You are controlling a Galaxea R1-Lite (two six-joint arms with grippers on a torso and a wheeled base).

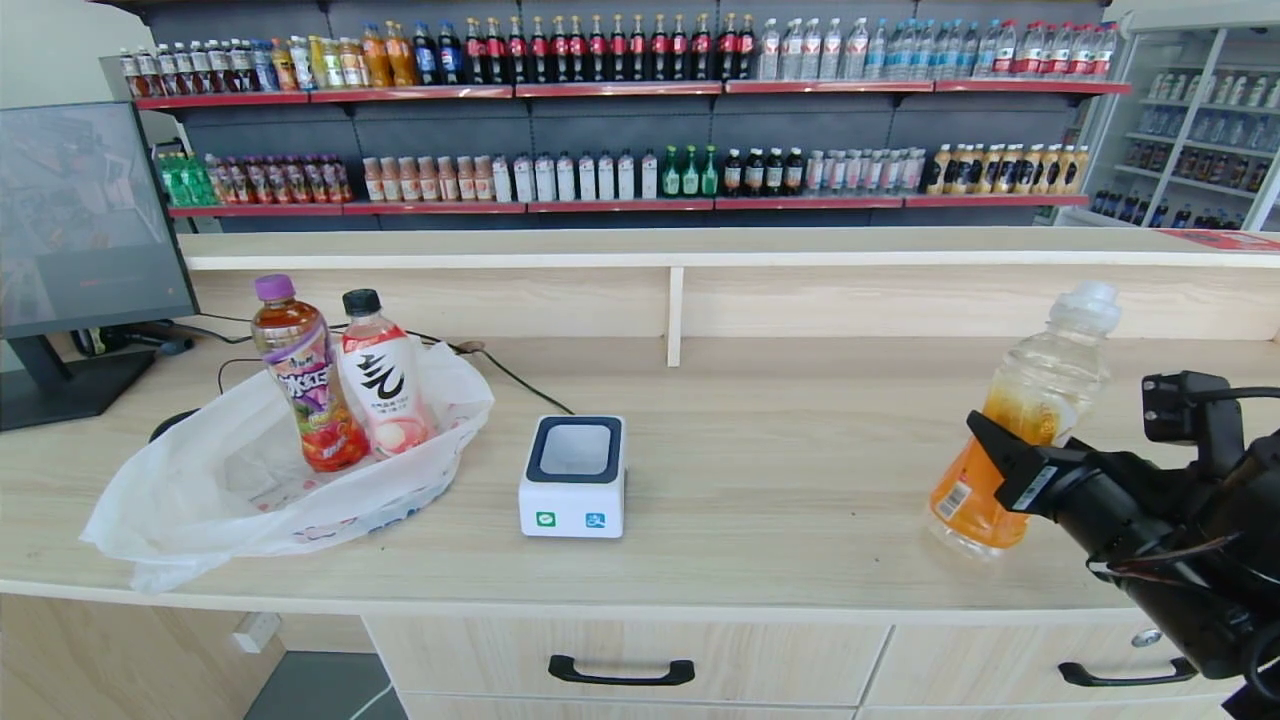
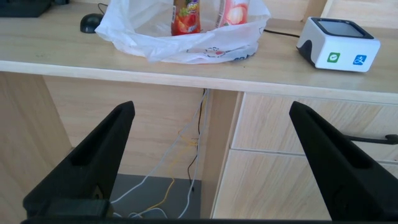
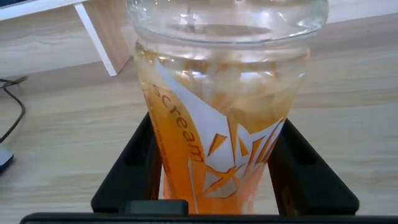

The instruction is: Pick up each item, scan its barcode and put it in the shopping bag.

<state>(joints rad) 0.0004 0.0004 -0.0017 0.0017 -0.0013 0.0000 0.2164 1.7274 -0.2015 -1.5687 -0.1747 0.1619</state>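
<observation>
At the 3 o'clock side of the bench [image 1: 780, 470], the right hand [image 1: 1000, 455] has the orange bottle [image 1: 1010, 450] clamped between its two black fingers, gripping low on the body. The right wrist view shows the fingers pressed against both sides of the bottle [image 3: 224, 124], with the right hand [image 3: 224, 180] closed to the bottle's width. The bottle is tilted, its white cap leaning toward 1 o'clock. Whether its base touches the bench cannot be told.

The scanner [image 1: 573, 475] sits well apart at 9 o'clock from the bottle, with its window facing up. Farther toward 9 o'clock lies the shopping bag [image 1: 230, 480], which holds a purple-capped bottle [image 1: 305, 385] and a black-capped bottle [image 1: 385, 380], both upright and side by side. The left hand [image 2: 211, 162] hangs below the bench edge, spread wide and holding nothing. From there the bag [image 2: 186, 46] and scanner [image 2: 337, 45] show above it.

The step in hand looks like carrying the bottle to the scanner. A small white barcode patch [image 1: 955, 497] sits low on the bottle, on the side turned toward 8 o'clock. To do this well, the bottle should be lifted clear of the bench before it travels. The wrist then needs to roll so that the patch faces down over the window, close above it but not knocking the scanner. The liquid will slosh, so a smooth, unhurried sweep suits it. A firm grip matters, since the plastic wall is smooth and could slip.
</observation>
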